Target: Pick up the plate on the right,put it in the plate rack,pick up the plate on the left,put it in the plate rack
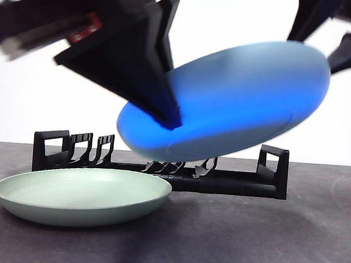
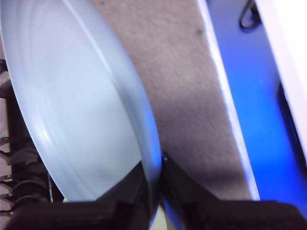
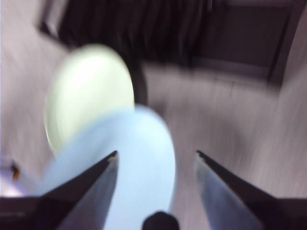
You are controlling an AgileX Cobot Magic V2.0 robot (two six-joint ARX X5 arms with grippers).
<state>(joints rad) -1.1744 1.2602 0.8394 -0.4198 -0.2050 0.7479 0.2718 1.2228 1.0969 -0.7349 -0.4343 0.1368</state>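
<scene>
The left gripper (image 2: 153, 165) is pinching the blue plate's (image 1: 238, 103) rim, holding it tilted above the table in front of the rack (image 1: 161, 166). The right gripper (image 3: 156, 160) is moving away, fingers opening. The green plate (image 1: 81, 194) is lying on the desk (image 1: 246, 239).

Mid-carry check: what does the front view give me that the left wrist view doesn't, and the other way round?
Only the front view shows the green plate lying flat on the table, the whole plate rack behind it, and the blue plate hanging tilted above the table. Only the left wrist view shows up close the left gripper with its jaws pinched on the plate's rim. Both show the blue plate held by that gripper, and part of the rack.
</scene>
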